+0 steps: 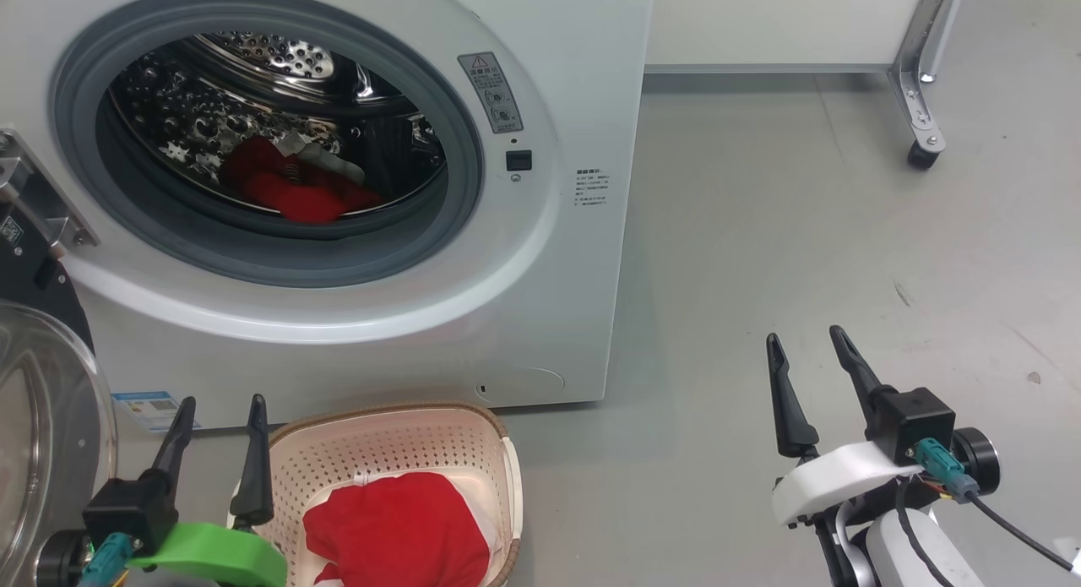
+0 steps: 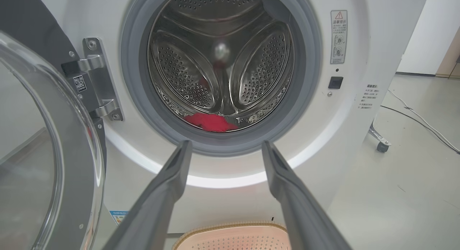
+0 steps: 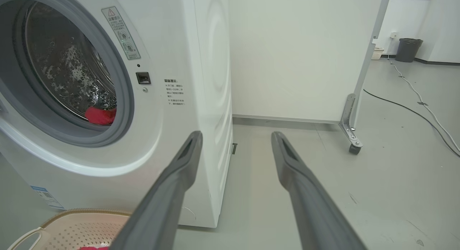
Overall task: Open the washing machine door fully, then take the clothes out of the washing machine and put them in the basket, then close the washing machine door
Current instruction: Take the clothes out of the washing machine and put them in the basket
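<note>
Head view: washing machine door is swung out at lower left, so we judge step 1 done. One red piece lies in the basket, which sits on the floor right in front of the washing machine. More clothes lie at the bottom of the drum, w/ a pale bit among the red. We're mid-unload – the fetch-and-drop step. Left gripper hangs by the basket's left rim, fingers spread, nothing between them. Right gripper is off to the right over bare floor, well apart from the machine, also spread and empty.

Left wrist view: our left fingers point straight at the drum mouth, red cloth low and near the front lip, just behind the grey gasket. Door glass fills the left side; basket rim sits below the fingers.

Right wrist view: right fingers aim past the machine's right front corner twd floor and wall; the red shows in the drum at far left.

Next move, as we judge it: left arm is better lined up – go in over the gasket, drop low, pinch the cloth, lift clear of the lip, carry it back over the basket. Door shuts only once the drum is bare.
</note>
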Tool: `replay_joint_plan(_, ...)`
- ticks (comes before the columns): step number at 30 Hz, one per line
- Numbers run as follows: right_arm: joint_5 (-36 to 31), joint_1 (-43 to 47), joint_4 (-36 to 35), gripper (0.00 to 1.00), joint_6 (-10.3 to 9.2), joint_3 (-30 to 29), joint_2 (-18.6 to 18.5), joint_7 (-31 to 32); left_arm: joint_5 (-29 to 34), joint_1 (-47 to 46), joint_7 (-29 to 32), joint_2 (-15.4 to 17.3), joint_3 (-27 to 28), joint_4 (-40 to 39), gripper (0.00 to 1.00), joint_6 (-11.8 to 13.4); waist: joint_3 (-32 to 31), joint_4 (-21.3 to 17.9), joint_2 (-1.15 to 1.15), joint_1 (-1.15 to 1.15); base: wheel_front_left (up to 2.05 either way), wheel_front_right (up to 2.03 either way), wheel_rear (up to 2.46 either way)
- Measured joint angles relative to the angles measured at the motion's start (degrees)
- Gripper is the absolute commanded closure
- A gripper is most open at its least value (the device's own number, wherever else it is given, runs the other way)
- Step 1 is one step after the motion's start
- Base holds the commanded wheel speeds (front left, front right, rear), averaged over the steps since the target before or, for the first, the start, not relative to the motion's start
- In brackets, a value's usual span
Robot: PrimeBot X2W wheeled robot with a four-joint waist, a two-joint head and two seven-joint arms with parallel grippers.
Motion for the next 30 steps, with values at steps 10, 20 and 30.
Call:
replay_joint_plan(10, -0.02, 0.48, -0.42, 0.0, 0.15, -0.18, 0.01, 0.0, 1.01, 1.34, 0.0, -0.54, -0.31, -1.83, 0.0, -0.07, 0.38, -0.03, 0.0, 0.0, 0.0, 0.0, 0.0)
replay_joint_plan(20, -0.22, 0.6, -0.78, 0.0, 0.48, -0.01, 0.05, 0.0, -0.11, 1.93, 0.0, -1.13, -0.55, -1.35, 0.0, -0.65, 3.03, 0.01, 0.0, 0.0, 0.0, 0.0, 0.0)
replay_joint_plan(30, -1.04, 0.46, -0.96, 0.0, 0.47, 1.3, 0.2, 0.0, -2.71, 1.69, 0.0, -1.25, -1.75, 2.64, 0.0, -1.86, 7.93, -0.14, 0.0, 0.0, 0.0, 0.0, 0.0)
